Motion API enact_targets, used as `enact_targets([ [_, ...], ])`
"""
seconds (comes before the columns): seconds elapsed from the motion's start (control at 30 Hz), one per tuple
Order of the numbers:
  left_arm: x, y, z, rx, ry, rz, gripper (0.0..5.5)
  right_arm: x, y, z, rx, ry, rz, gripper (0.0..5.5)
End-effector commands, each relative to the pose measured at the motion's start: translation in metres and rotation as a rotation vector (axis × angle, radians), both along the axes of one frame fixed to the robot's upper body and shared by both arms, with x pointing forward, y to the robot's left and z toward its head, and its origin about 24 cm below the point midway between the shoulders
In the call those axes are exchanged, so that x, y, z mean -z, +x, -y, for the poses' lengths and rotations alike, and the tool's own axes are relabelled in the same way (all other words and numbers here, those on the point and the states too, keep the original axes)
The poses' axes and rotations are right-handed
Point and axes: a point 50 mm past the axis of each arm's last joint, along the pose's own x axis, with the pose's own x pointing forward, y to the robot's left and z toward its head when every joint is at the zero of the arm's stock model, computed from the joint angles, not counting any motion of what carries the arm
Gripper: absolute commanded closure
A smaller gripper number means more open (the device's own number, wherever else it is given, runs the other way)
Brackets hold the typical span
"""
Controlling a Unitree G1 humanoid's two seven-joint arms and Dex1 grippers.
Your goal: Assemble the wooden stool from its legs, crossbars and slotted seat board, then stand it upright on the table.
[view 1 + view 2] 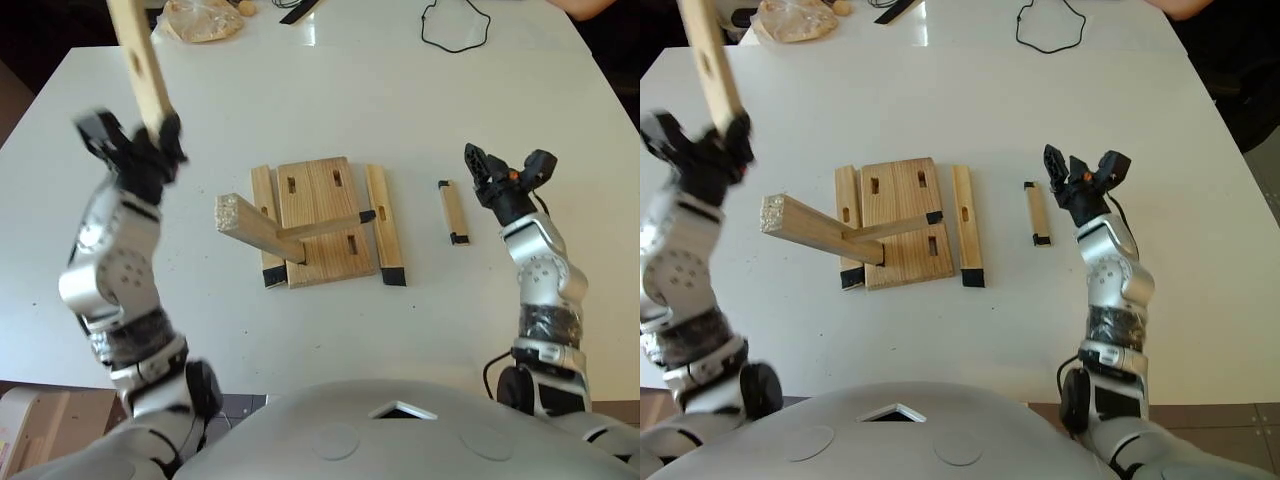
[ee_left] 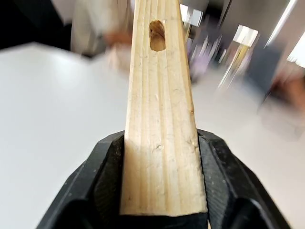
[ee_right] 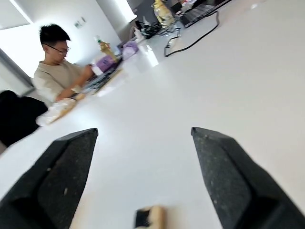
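The slotted seat board (image 1: 322, 215) lies flat at the table's middle. One leg (image 1: 255, 228) stands plugged into its near left corner, tilted up and to the left, and a thin crossbar (image 1: 335, 225) runs from that leg across the board. Another leg (image 1: 384, 235) lies along the board's right edge, and a further one (image 1: 263, 195) lies along its left edge. A short crossbar (image 1: 453, 212) lies to the right, just left of my open right gripper (image 1: 505, 172), whose fingers (image 3: 52, 176) stand wide apart. My left gripper (image 1: 150, 135) is raised at the far left, shut on a wooden leg (image 2: 162, 119) pointing upward.
A crumpled bag (image 1: 205, 20) and a black object (image 1: 300, 10) sit at the table's far edge, and a black cable (image 1: 455, 30) loops at the far right. The white table (image 1: 500, 320) is bare in front of the board and around my right arm.
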Motion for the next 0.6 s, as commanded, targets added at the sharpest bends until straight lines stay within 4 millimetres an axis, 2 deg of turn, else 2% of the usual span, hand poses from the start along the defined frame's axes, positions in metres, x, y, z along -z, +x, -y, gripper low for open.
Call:
enact_targets([
  [0.03, -0.049, 0.015, 0.013, 0.348, -0.118, 0.247, 3.47, -0.049, 0.047, -0.028, -0.158, -0.021, 0.146, 1.88],
  [0.1, -0.054, 0.015, 0.020, 0.505, -0.110, 0.253, 3.47, -0.086, 0.052, -0.049, -0.346, 0.075, 0.266, 1.88],
  [0.13, -0.059, 0.014, 0.024, 0.588, -0.100, 0.270, 3.47, -0.112, 0.048, -0.061, -0.475, 0.131, 0.356, 1.88],
  [0.23, -0.078, 0.003, 0.038, 0.806, -0.069, 0.342, 3.47, -0.169, 0.022, -0.075, -0.789, 0.251, 0.567, 1.88],
  [0.3, -0.087, -0.005, 0.043, 0.921, -0.050, 0.361, 3.47, -0.193, 0.008, -0.077, -0.909, 0.329, 0.651, 1.88],
  [0.4, -0.091, -0.015, 0.049, 1.038, -0.030, 0.356, 3.47, -0.213, -0.002, -0.078, -0.986, 0.441, 0.707, 1.88],
  [0.47, -0.089, -0.022, 0.055, 1.113, -0.015, 0.341, 3.47, -0.222, 0.000, -0.077, -0.968, 0.535, 0.719, 1.88],
  [0.6, -0.088, -0.030, 0.068, 1.236, 0.000, 0.329, 3.47, -0.227, 0.003, -0.081, -0.953, 0.610, 0.684, 1.88],
])
